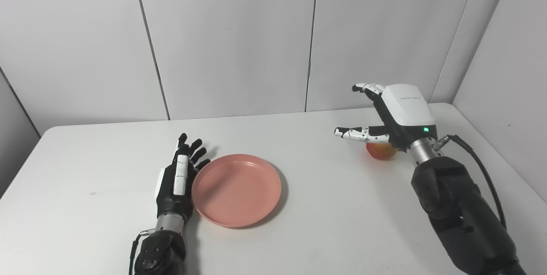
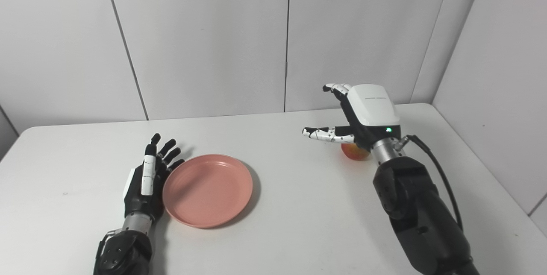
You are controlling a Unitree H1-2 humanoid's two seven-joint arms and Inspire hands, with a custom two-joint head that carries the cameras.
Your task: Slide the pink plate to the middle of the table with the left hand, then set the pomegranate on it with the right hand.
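The pink plate (image 1: 236, 189) lies flat on the white table (image 1: 324, 223), a little left of centre. My left hand (image 1: 179, 176) is open, edge-on against the plate's left rim, fingers pointing away from me. The pomegranate (image 1: 380, 151), red-orange, sits on the table at the right, mostly hidden under my right hand (image 1: 391, 115). That hand is open and hovers just above it, fingers and thumb spread toward the left. In the right eye view the fruit (image 2: 354, 152) shows below the palm.
Grey wall panels (image 1: 226, 40) stand behind the table's far edge. A side wall (image 1: 508, 74) closes off the right. The right arm's cable (image 1: 483, 172) loops beside the forearm.
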